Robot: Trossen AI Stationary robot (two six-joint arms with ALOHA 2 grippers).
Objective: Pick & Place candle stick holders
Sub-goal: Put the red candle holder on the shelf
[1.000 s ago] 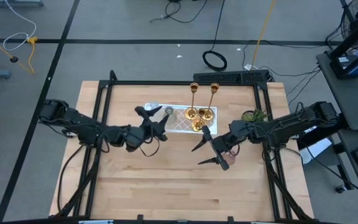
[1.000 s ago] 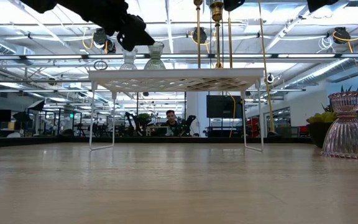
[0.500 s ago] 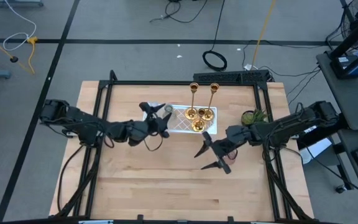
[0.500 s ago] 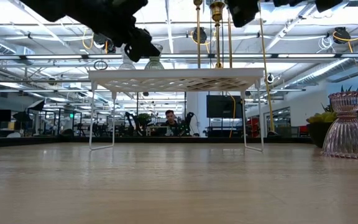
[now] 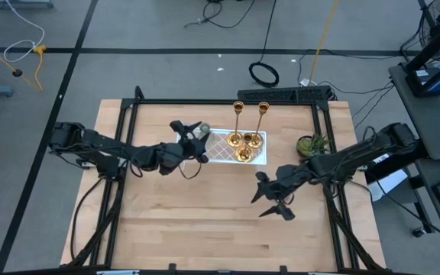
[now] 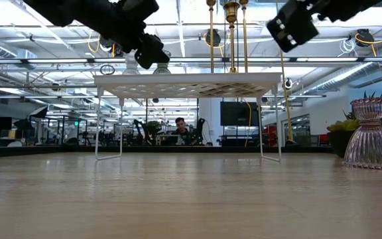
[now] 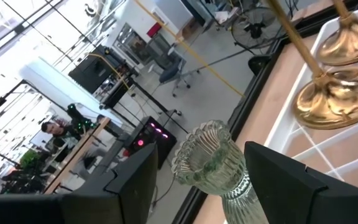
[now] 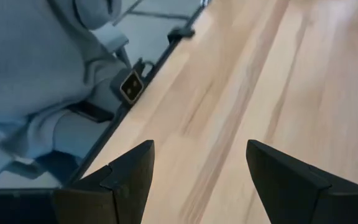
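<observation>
A ribbed green glass holder (image 7: 211,163) stands on the left end of the white lattice tray (image 5: 221,153). My left gripper (image 5: 195,140) is open, with one finger on each side of the holder and a gap showing between them (image 7: 201,153). Three brass holders (image 5: 244,142) stand on the tray's right part, two of them tall. A pink glass holder (image 6: 371,133) stands on the table at the right. My right gripper (image 5: 270,199) is open and empty above the bare table (image 8: 199,153), nearer the front than the tray.
The tray stands on thin legs (image 6: 188,83) above the tabletop. A small green plant (image 5: 312,142) sits to the right of the tray, next to the right arm. Grey cloth (image 8: 36,68) shows beyond the table's edge. Bare wood lies toward the near edge.
My left gripper has gone toward the table's right and far edge, up to the tray's left end, and now has its open fingers around the green glass holder. My right gripper has drawn away from the tray toward the near and right edges, staying open.
</observation>
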